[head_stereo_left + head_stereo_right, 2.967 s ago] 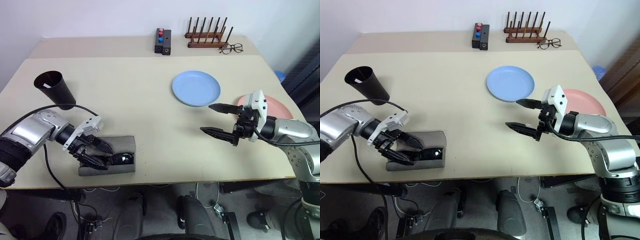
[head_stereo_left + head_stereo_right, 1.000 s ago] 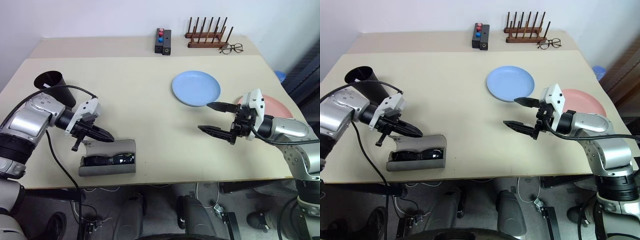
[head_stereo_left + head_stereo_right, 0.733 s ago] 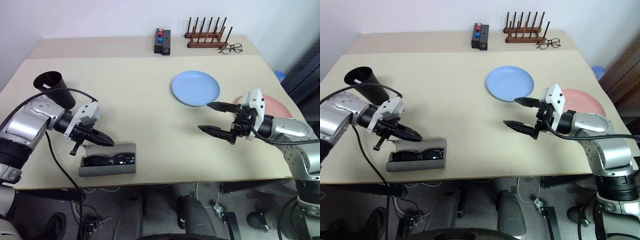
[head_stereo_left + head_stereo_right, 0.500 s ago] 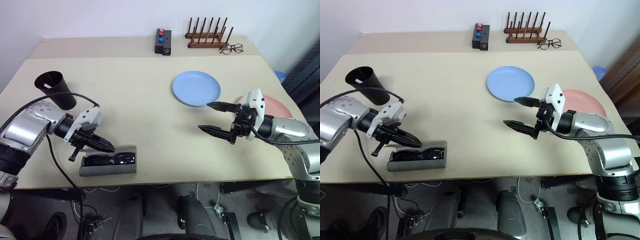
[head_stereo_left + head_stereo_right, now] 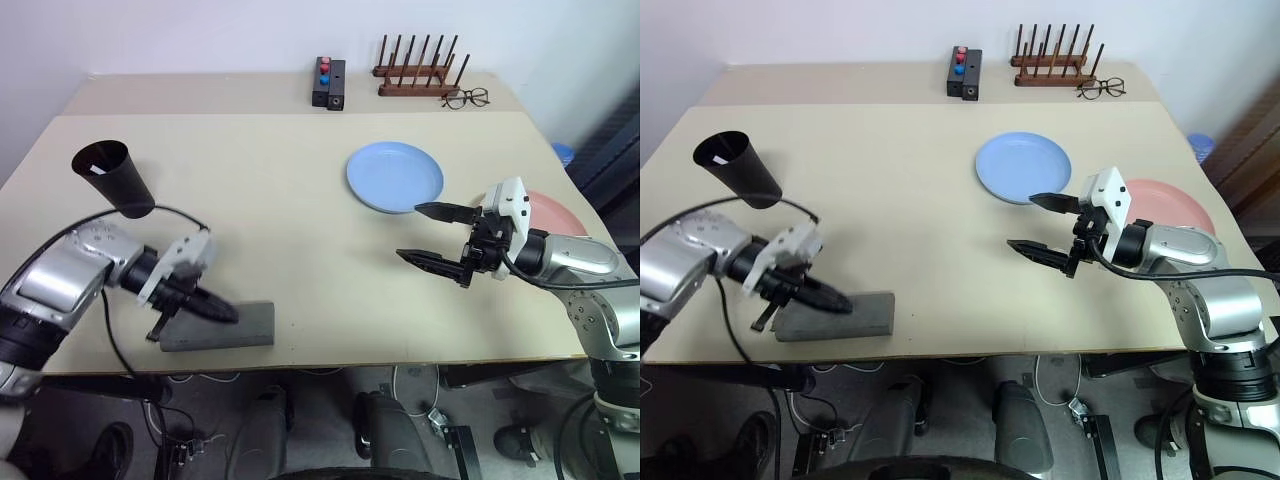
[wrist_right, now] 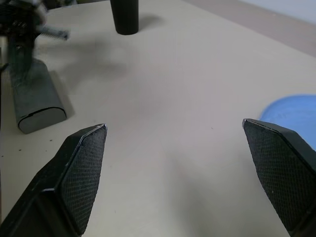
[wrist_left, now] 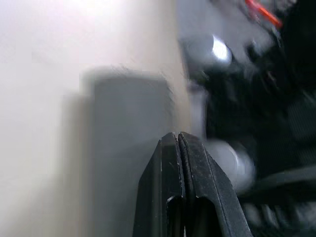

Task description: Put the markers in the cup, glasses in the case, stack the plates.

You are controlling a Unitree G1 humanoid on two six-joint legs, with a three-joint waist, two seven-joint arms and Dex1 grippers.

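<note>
The grey case [image 5: 218,327] lies near the table's front left edge with its flap folded down. The glasses are hidden, and no markers are in sight. My left gripper [image 5: 226,315] is shut with nothing in it, its tips moving just above the case [image 7: 126,128]. The dark cup [image 5: 113,178] stands behind it at the far left. The light blue plate [image 5: 395,176] sits right of centre. The pink plate [image 5: 556,214] lies further right, partly behind my right arm. My right gripper [image 5: 408,231] hovers open and empty in front of the blue plate.
At the back of the table stand a black box with red and blue buttons [image 5: 328,83], a wooden peg rack [image 5: 418,72] and thin clear spectacles [image 5: 463,97]. The table's front edge runs just below the case.
The left gripper rose a little out of the open case and shut. The flap now covers the dark glasses that lay visible inside. The right arm has kept still.
</note>
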